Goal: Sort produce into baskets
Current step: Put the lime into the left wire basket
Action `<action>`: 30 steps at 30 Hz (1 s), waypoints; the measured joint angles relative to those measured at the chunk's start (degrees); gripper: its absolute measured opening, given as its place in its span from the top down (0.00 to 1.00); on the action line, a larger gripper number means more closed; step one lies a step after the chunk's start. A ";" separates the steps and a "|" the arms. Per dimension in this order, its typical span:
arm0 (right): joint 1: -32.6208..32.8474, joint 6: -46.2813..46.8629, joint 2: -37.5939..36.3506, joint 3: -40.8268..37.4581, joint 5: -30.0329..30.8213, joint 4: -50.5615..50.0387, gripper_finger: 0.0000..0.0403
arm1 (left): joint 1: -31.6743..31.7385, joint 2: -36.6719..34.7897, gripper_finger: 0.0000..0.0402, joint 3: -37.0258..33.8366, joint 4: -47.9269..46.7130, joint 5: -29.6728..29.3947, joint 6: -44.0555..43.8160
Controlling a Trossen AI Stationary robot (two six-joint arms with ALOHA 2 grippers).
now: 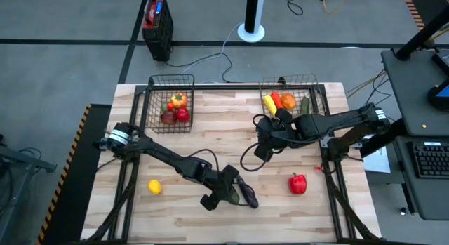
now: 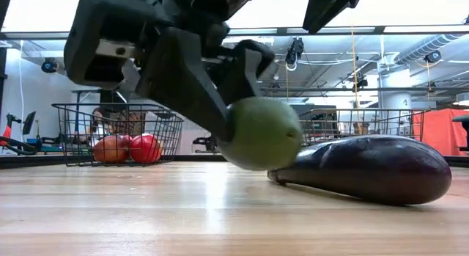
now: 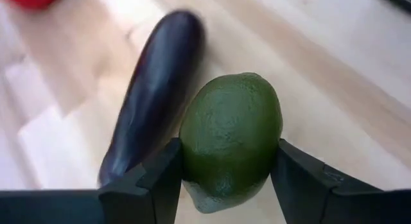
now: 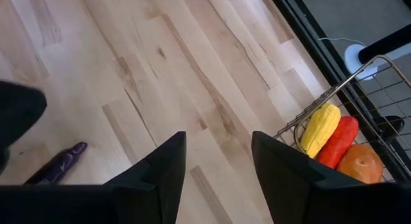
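left gripper (image 3: pixel 225 185) is clamped on a green lime (image 3: pixel 231 137), right beside the eggplant (image 3: pixel 151 95). right gripper (image 4: pixel 218 179) hangs unclenched and empty near the right basket (image 1: pixel 319 87).

Even, bright light falls on the tabletop (image 1: pixel 210 126) in the high view, with only soft, short shadows beneath the arms. In the low view, the room behind the eggplant (image 2: pixel 366 169) is backlit and washed out near the ceiling, and the wood shows a pale sheen below the lime (image 2: pixel 260 133). In the left wrist view the eggplant's far end blurs.
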 joint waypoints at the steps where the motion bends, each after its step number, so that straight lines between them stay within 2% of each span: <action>1: 0.00 0.00 0.00 -0.03 0.02 -0.01 0.58 | 0.00 -0.47 0.54 0.00 -1.27 -1.04 -0.42; 8: 0.00 0.01 0.00 -0.37 0.02 0.00 0.60 | 0.28 -5.71 0.54 -0.77 -9.09 -7.16 -1.60; 13: 0.00 0.00 0.00 -0.88 0.04 0.01 0.60 | 0.42 -13.23 0.54 -2.49 -14.14 -10.30 -2.42; 20: 0.00 -0.01 0.00 -2.06 0.47 0.27 0.61 | 2.25 -27.27 0.54 -6.32 -27.26 -24.15 -7.58; 23: 0.00 -0.01 0.00 -2.90 0.48 0.40 0.61 | 4.92 -32.78 0.54 -6.77 -34.61 -27.70 -10.72; 30: 0.00 0.39 0.00 -4.35 0.48 0.52 0.61 | 18.65 -41.56 0.55 -6.88 -46.85 -27.80 -12.41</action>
